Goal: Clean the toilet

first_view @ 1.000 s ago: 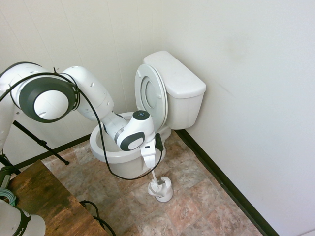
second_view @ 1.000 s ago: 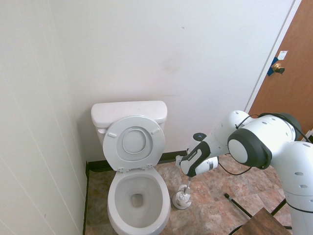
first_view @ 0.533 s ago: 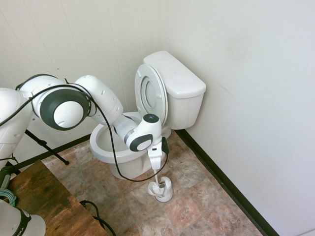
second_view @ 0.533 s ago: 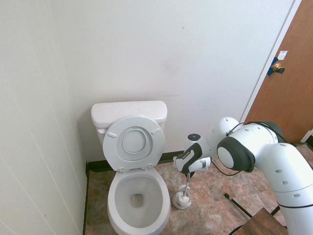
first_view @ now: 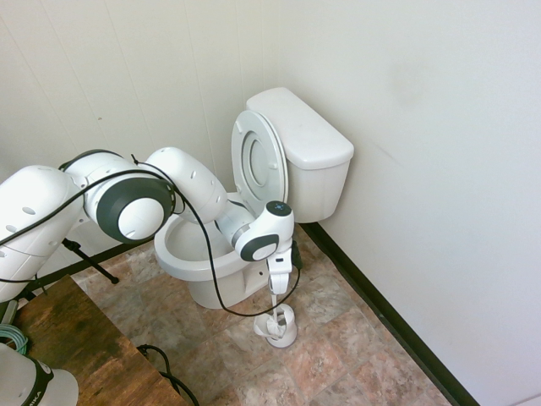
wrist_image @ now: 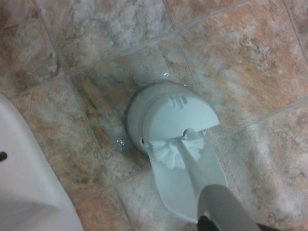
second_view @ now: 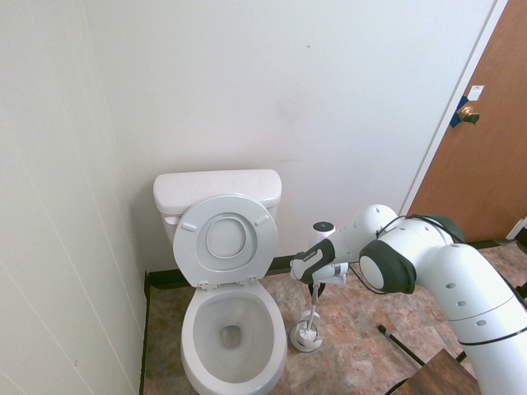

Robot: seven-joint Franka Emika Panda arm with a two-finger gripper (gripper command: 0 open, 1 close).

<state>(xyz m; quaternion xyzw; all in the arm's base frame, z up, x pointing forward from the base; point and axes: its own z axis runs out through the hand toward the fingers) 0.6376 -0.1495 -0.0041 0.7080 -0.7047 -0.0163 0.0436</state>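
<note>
The toilet [second_view: 226, 288] stands against the wall with its lid up. Beside it, the pincer [second_view: 317, 290] is closed on the handle of the brush [second_view: 313, 317], whose head sits in the holder [first_view: 277, 326] on the floor. This looks like either drawing the brush or stowing it; drawing it calls for a straight lift, then a swing over the bowl.

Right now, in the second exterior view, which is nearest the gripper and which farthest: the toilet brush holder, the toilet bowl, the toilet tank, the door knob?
1. Toilet brush holder: on the floor directly below the gripper, which is shut on the brush handle.
2. Toilet bowl: to the picture's left.
3. Toilet tank: up against the back wall.
4. Door knob: far right, on the brown door.
</note>
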